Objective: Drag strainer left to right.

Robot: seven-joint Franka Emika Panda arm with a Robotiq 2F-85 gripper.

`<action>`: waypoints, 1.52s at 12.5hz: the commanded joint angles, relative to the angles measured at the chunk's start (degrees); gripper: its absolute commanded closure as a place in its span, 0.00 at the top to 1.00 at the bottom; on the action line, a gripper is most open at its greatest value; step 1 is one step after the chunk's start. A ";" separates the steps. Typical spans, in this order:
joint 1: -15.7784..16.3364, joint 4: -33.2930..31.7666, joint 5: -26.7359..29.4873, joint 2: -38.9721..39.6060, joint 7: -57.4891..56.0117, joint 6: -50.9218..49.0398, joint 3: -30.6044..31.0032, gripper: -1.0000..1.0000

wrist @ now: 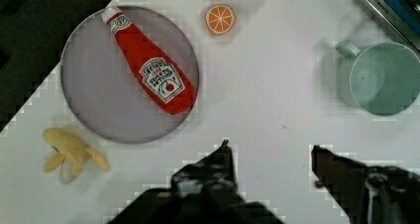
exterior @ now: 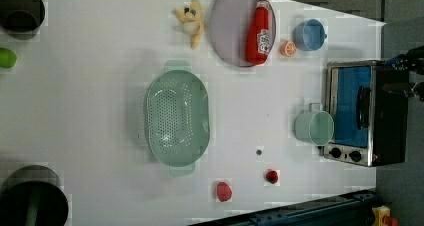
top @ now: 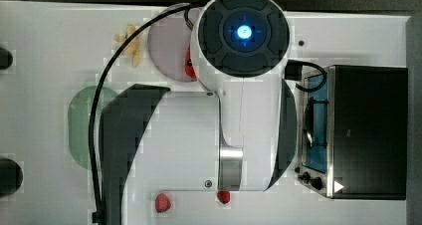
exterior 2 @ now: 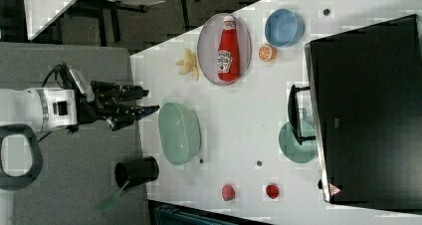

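Four angles, so going one at a time. Top view: the arm's big white body covers the middle of the frame, and a slice of the strainer peeks out at centre left on the white desk, with the toaster oven at the right edge.

Left view: strainer sits dead centre, open side up, nothing touching it. Ketchup bottle lies on a grey plate up top, green mug at centre right just beside the oven, blue bowl at upper right.

Right view: the claw hangs at centre left, off the desk's edge, tips close to the strainer but apart from it.

Wrist view: claw fingers stand wide apart at the bottom of the frame with nothing between them; orange half up top, banana lower left.
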 commanded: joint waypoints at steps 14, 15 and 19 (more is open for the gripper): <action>3.32 -14.75 2.70 -9.05 20.87 5.26 20.89 1.00; 3.36 -14.75 2.70 -6.20 26.48 8.19 23.44 1.00; 3.56 -14.87 2.12 6.28 48.62 19.24 30.53 1.00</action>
